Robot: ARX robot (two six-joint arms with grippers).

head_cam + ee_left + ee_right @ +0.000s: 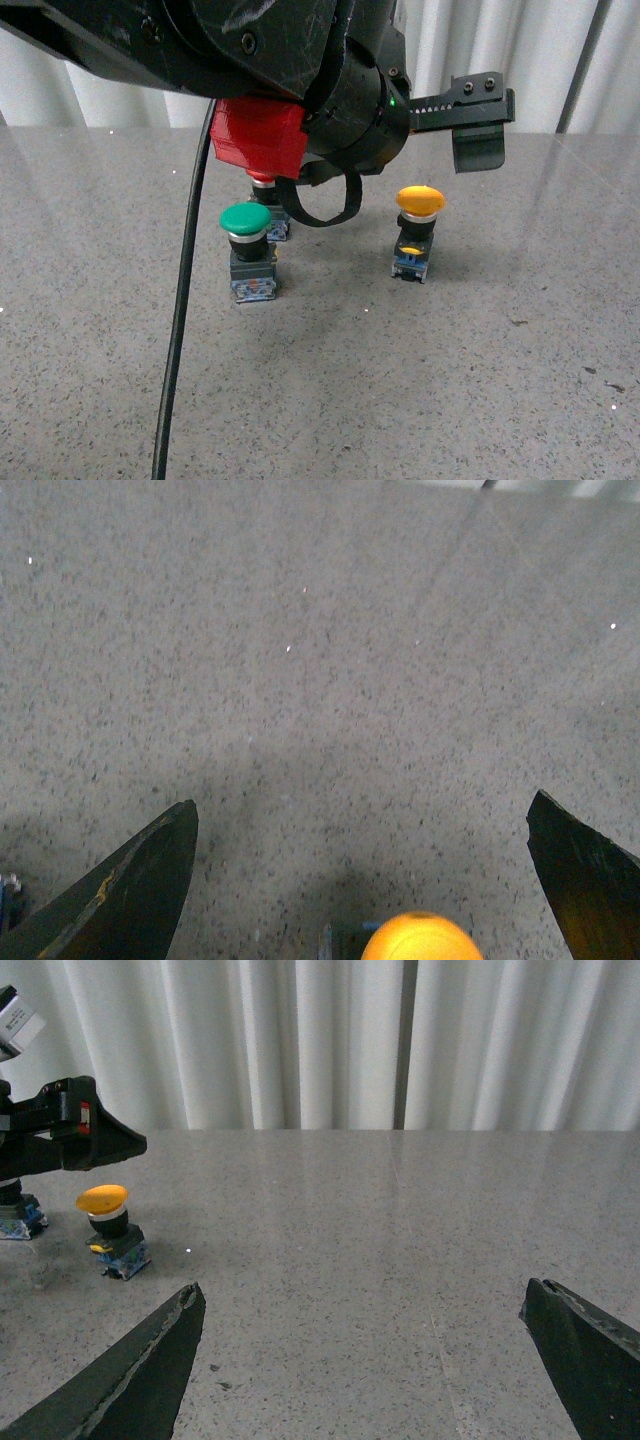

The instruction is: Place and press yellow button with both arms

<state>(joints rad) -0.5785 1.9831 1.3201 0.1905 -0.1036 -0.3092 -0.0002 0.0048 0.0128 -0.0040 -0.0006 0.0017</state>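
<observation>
Left end effector [360, 805]: your fingers stand partly open with nothing between them; it hovers above the yellow button [420, 202], whose cap shows between them at the edge of the wrist view.
Right end effector [362, 1292]: you have it spread wide, empty, well apart from the button.
Yellow button: upright on the counter [450, 390], untouched, beside the green button [246, 220].
Red button [264, 181]: seemingly behind the green one, its cap partly hidden behind the red part of the left arm.
</observation>
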